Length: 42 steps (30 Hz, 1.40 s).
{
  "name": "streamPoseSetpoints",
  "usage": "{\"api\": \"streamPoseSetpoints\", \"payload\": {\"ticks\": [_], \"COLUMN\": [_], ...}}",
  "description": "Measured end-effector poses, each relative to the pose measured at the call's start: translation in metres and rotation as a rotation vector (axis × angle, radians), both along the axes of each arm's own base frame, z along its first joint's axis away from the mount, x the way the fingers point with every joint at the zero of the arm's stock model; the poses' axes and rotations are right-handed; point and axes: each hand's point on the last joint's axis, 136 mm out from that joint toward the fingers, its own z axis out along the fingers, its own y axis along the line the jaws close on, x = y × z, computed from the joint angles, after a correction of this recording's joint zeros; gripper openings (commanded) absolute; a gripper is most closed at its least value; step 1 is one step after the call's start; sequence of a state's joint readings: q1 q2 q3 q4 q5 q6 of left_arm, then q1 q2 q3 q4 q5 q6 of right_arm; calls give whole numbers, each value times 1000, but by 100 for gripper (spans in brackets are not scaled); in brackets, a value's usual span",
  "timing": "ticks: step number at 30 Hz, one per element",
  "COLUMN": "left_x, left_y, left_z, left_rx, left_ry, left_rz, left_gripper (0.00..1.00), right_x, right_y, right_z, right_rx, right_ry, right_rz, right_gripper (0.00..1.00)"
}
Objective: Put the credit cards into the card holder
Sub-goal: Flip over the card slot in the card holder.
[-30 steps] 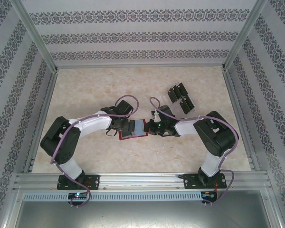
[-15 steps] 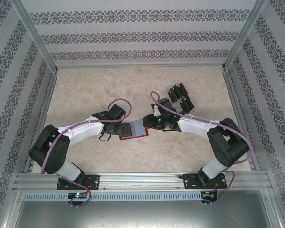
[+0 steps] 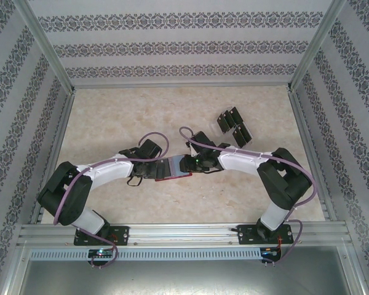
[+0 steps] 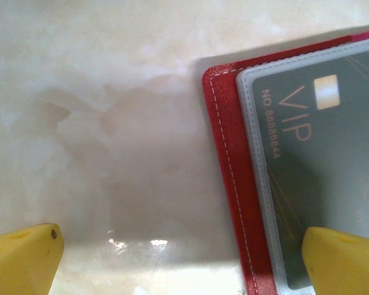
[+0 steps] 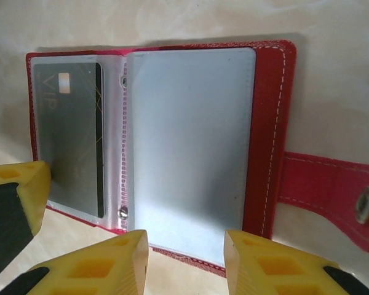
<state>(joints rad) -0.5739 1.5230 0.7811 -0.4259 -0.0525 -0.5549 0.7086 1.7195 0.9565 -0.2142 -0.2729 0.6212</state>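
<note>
The card holder (image 3: 172, 177) lies open on the table between both grippers, dark red with pale grey-blue pockets. In the right wrist view its left pocket holds a black VIP credit card (image 5: 71, 141) and its right pocket (image 5: 190, 141) holds nothing. My right gripper (image 5: 186, 264) is part open over the holder's right pocket, with nothing between its fingers. My left gripper (image 4: 181, 261) is wide open over the holder's red edge (image 4: 224, 153), one fingertip (image 4: 341, 258) on the pocket with the card (image 4: 320, 153). More black credit cards (image 3: 234, 126) stand at the back right.
The cards at the back right sit in a clear tiered rack (image 3: 242, 142), just beyond my right arm (image 3: 246, 161). The holder's snap tab (image 5: 332, 187) sticks out to the right. Metal frame rails and patterned walls edge the table.
My left gripper has shifted a little to the left over the card holder. My right gripper has stayed over it, and its jaws have opened.
</note>
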Motion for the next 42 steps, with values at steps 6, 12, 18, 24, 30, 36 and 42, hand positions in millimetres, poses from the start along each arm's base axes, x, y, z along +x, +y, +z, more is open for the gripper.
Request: {"api": "streamPoseSetpoints", "payload": {"ticks": [6,12,18,24,30,36,42], "left_x": [0,0,0,1,1,1,1], "left_y": [-1,-1,-3,-4,-5,-5,-5], "left_z": [-2,-2,-3,-3,-4,-4,-4], "left_rx": [-8,-14,-20,-27,-35,-36,-38], "left_ry": [-3,-4,-7,-8,-8,-9,-9], "left_rz": [4,4,3,2,4,7,10], "left_gripper": [100,100,100,100,100,100,100], "right_x": [-1,-1,0,0,1,2,5], "right_y": [0,5,15,23,35,44,53], "right_z": [-9,-14,-13,-10,-8,-4,4], "right_rx": [-21,-25,0,47,110,162,219], "right_ry": [18,24,21,33,58,70,71], "right_rz": [2,11,26,25,19,10,3], "right_gripper": [38,40,40,41,42,43,43]}}
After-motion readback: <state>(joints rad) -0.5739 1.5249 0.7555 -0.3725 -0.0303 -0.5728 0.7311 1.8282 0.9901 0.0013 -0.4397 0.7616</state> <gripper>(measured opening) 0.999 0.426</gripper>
